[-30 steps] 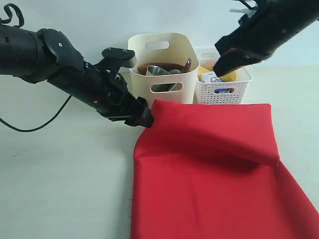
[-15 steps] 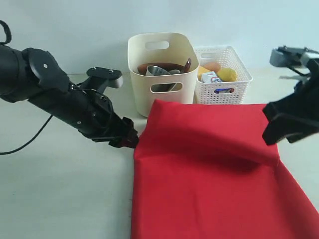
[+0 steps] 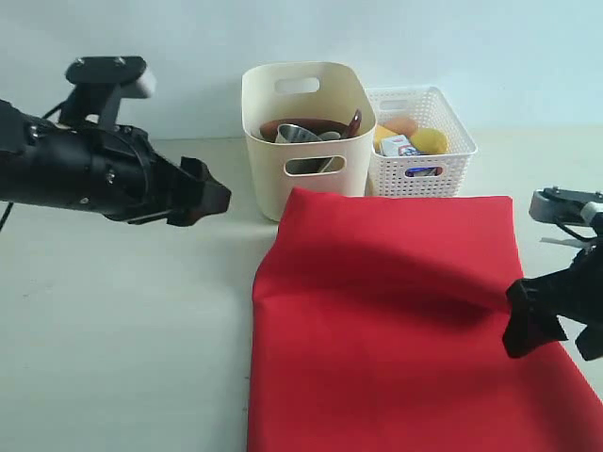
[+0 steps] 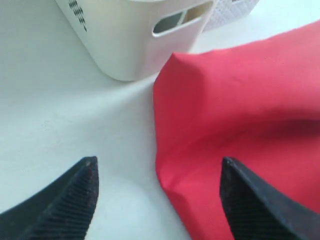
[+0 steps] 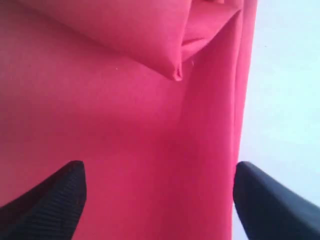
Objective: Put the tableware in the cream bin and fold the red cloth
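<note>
Exterior view: since a second ago the left hand (image 3: 209, 196) has drawn back from the far corner of the red cloth (image 3: 386, 320), and the right hand (image 3: 556, 337) has dropped to its right edge, both with jaws wide and empty. The cloth lies on the surface (image 3: 122, 339) just before the cream bin (image 3: 306, 141), its far part folded over as a smooth flap.
</note>
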Controlling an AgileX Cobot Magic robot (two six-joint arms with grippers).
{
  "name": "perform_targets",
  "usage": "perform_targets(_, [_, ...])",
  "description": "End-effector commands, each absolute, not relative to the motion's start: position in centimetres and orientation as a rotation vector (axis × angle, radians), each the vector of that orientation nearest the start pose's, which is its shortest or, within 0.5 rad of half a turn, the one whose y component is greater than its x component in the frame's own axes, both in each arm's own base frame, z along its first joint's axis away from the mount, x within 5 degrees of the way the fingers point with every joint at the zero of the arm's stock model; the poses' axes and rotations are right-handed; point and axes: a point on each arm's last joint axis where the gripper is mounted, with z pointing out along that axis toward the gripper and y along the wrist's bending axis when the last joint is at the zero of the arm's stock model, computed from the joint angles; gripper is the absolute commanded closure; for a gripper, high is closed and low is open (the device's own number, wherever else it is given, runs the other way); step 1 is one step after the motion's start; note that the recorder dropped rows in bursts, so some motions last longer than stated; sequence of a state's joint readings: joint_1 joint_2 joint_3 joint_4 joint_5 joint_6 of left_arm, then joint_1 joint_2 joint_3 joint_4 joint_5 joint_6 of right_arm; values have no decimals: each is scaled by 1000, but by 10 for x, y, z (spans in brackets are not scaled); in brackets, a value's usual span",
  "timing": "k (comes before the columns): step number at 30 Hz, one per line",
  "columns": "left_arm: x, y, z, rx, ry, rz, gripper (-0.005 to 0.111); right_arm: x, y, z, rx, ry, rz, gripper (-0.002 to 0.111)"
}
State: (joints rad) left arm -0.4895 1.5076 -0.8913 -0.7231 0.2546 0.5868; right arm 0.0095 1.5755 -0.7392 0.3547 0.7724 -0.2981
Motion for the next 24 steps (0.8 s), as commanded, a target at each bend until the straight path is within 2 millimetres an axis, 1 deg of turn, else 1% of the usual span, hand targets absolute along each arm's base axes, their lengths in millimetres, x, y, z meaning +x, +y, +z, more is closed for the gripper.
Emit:
perform_targets(1, [256, -150, 269, 427, 2165, -525, 40, 250, 22, 148, -36, 3064, 350, 31])
perform_targets(7, [232, -139, 308, 422, 2036, -570, 40, 253, 20, 130, -11, 3111, 331, 31])
perform_targets(13, [204, -126, 343, 422, 1911, -612, 40, 253, 21, 120, 2, 3148, 356, 31])
perform_targets(16, [190, -119, 360, 406, 1843, -640, 40, 252, 27, 119, -39, 3150, 454, 31])
perform_targets(20, [166, -108, 382, 397, 1739, -676, 40, 252, 36, 122, -101, 3111, 610, 32])
perform_targets(22, [152, -102, 392, 401, 1687, -696, 41, 253, 37, 123, -101, 3106, 627, 35])
perform_targets(24, [139, -97, 400, 410, 1644, -712, 40, 253, 37, 122, -100, 3104, 625, 43])
